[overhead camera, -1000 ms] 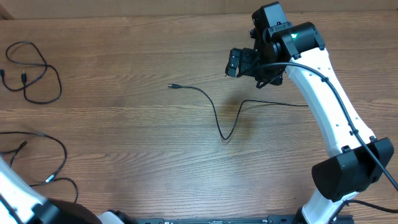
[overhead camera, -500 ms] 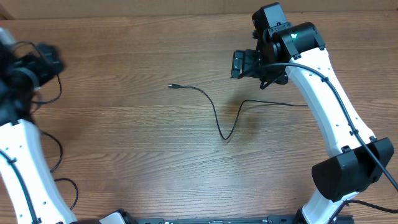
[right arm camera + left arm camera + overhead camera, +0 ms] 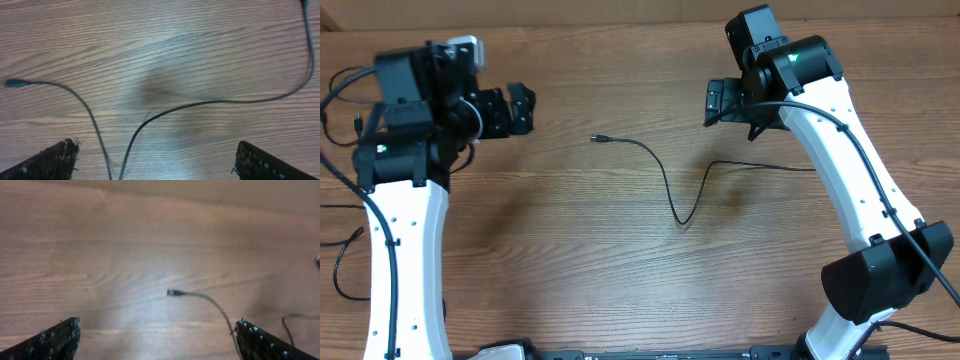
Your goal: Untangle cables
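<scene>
Looking from overhead first, what did you have?

— I had one cable (image 3: 665, 180) lying loose mid-table (image 3: 550, 250), bent in a sharp V, its plug (image 3: 597, 139) pointing left. The left gripper (image 3: 515, 108) and right gripper (image 3: 717, 102) hung on either side of it, both well apart from it. More cords (image 3: 342, 252) lay at the left edge, partly hidden by the arm; possibly two, I couldn't count them.

And the left wrist?

— Its fingers (image 3: 55, 340) were spread wide with nothing between them. The plug (image 3: 171, 293) lay ahead on the wood, blurred.

The right wrist?

— Fingers (image 3: 260, 160) likewise released and empty, with the cable (image 3: 200, 104) curving across the table below them.
</scene>
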Robot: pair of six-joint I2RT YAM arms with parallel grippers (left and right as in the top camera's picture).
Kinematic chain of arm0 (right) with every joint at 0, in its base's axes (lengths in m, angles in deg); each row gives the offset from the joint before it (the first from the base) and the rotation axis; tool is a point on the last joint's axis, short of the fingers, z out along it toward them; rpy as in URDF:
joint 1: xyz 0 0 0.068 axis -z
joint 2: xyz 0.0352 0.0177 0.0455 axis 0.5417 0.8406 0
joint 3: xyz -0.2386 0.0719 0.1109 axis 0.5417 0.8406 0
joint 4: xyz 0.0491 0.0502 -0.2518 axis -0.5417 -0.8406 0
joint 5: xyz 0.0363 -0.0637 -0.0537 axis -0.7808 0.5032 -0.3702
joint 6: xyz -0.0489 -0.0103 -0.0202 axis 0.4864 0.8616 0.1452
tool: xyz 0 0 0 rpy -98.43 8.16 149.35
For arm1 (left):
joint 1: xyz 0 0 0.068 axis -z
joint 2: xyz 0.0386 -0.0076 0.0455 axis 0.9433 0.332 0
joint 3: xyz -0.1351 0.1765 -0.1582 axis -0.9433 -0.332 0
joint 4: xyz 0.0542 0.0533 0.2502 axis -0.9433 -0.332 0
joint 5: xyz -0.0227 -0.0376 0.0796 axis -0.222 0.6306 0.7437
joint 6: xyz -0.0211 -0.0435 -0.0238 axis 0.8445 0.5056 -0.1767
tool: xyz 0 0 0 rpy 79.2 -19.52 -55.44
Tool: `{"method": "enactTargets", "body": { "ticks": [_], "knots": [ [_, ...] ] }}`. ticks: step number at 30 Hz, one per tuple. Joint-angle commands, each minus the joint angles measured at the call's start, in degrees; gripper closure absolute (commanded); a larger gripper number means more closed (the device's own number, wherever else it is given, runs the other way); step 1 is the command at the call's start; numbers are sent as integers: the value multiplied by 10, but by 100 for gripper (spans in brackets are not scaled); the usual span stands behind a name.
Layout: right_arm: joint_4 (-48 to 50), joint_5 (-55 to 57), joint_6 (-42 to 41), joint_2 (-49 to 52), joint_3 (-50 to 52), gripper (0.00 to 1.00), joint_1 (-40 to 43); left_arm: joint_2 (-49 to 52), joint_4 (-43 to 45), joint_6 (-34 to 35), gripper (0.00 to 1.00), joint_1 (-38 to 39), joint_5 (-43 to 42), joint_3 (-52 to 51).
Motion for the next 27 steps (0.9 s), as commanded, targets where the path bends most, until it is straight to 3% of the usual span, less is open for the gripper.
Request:
{"method": "enactTargets", "body": {
  "ticks": [1,8,15,19,27],
  "knots": [
    [-4,26,-33,-7,3,0,27,-10,-21,-46,0,20,24,10],
    [33,-33,-200,-7,114,0,120,-10,-59,-73,1,75,24,10],
    [174,-315,-205,-7,242,0,124,-10,-59,-72,0,111,24,10],
    [231,-334,-258,-7,308,0,99,-10,-58,-72,0,122,24,10],
    [301,-370,-245,-7,352,0,35,-9,-58,-72,0,124,24,10]
  ]
}}
